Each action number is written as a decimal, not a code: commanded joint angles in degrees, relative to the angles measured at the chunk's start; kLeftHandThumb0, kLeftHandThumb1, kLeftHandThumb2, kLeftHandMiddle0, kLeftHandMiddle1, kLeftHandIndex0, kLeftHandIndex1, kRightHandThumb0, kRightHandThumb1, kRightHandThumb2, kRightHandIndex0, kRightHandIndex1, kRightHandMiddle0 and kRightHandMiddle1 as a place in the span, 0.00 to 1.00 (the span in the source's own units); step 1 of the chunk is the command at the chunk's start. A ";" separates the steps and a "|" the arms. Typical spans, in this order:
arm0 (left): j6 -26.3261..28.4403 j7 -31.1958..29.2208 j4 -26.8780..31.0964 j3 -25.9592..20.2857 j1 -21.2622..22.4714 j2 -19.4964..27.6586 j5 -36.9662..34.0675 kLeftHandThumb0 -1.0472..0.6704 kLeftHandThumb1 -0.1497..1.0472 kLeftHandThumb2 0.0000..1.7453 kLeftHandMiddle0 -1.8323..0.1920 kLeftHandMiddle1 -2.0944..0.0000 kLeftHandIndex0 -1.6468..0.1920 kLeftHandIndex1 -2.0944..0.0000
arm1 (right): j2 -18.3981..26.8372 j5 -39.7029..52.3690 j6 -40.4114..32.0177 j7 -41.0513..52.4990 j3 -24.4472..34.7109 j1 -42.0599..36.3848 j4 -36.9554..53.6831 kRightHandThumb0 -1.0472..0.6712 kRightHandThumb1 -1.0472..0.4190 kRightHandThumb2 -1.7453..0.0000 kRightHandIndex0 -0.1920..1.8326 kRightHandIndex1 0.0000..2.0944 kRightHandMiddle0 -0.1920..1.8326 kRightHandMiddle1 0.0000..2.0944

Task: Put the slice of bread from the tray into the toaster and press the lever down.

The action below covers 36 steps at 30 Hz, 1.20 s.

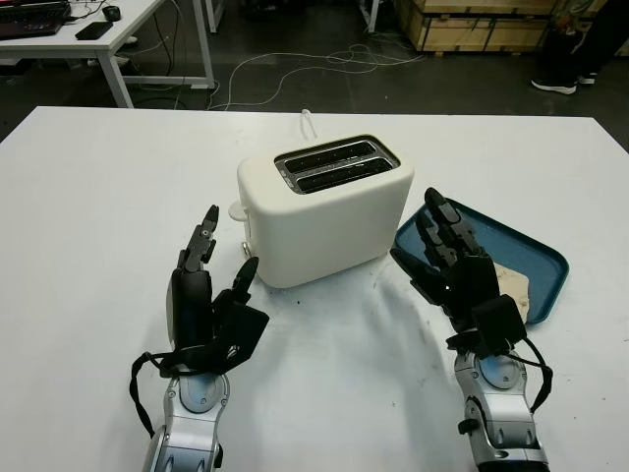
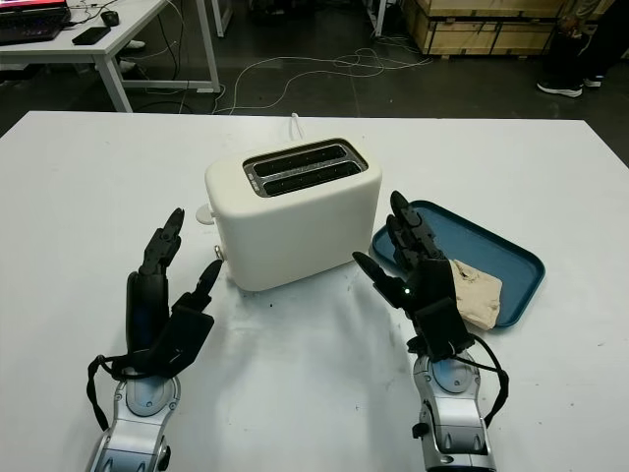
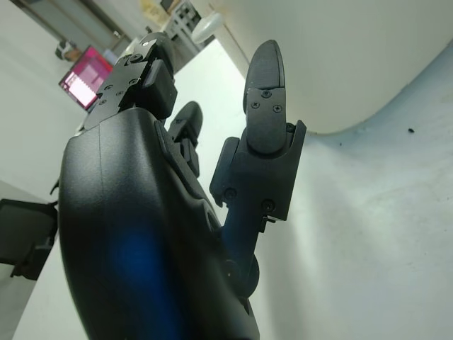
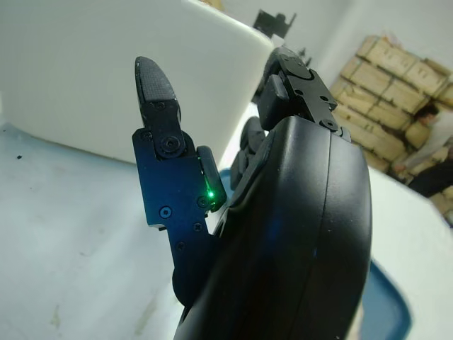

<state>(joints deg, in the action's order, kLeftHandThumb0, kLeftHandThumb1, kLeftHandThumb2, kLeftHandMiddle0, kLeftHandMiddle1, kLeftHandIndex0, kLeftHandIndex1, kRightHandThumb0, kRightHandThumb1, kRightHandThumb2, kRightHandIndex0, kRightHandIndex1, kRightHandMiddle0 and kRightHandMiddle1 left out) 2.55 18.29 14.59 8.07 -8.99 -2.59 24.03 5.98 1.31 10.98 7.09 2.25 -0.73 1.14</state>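
On the white desk (image 1: 98, 177) the left hand (image 1: 208, 295) hangs open in front of the toaster's near left corner, holding nothing, its fingers pointing up toward the small lever (image 1: 238, 209) that juts from the toaster's left end. The cream toaster (image 1: 324, 206) stands mid-desk, its two slots (image 1: 336, 164) empty and running left to right with a slight tilt away on the right. Further right, the right hand (image 2: 418, 270) is also open and empty, raised beside the toaster's right end and over the near left edge of the blue tray (image 2: 511, 254). The slice of bread (image 2: 477, 288) lies tilted over the tray's near rim, just right of that hand and partly hidden behind it. So the right hand is far the nearer one for the pickup; the lever falls to the left hand's side
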 commanded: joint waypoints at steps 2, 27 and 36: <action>-0.47 0.47 0.18 -0.19 0.08 -0.50 0.03 0.32 0.89 0.22 0.83 0.78 0.74 1.00 | 4.68 -5.06 2.36 -0.05 0.80 -2.13 3.12 0.35 0.11 1.00 0.22 0.01 0.23 0.01; -3.65 0.17 -1.28 0.37 1.66 -0.91 -1.68 0.31 0.89 0.21 0.83 0.79 0.74 1.00 | 21.26 -46.87 7.70 -17.37 10.09 -15.43 6.07 0.26 0.17 0.99 0.21 0.00 0.24 0.00; -4.89 0.19 -0.73 0.87 0.57 -0.77 -2.29 0.32 0.89 0.21 0.84 0.77 0.75 1.00 | 22.08 -44.51 6.80 -18.53 5.76 -10.73 -2.38 0.25 0.15 1.00 0.21 0.00 0.23 0.00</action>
<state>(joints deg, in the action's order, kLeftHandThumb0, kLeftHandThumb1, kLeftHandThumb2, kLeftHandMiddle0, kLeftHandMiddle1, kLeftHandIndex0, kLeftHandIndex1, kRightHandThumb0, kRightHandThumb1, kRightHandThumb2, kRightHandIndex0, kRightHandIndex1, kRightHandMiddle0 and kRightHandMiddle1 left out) -1.10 18.27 13.42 8.68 -8.05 -2.56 21.99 27.39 -43.78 18.33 -10.25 8.40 -12.51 -0.17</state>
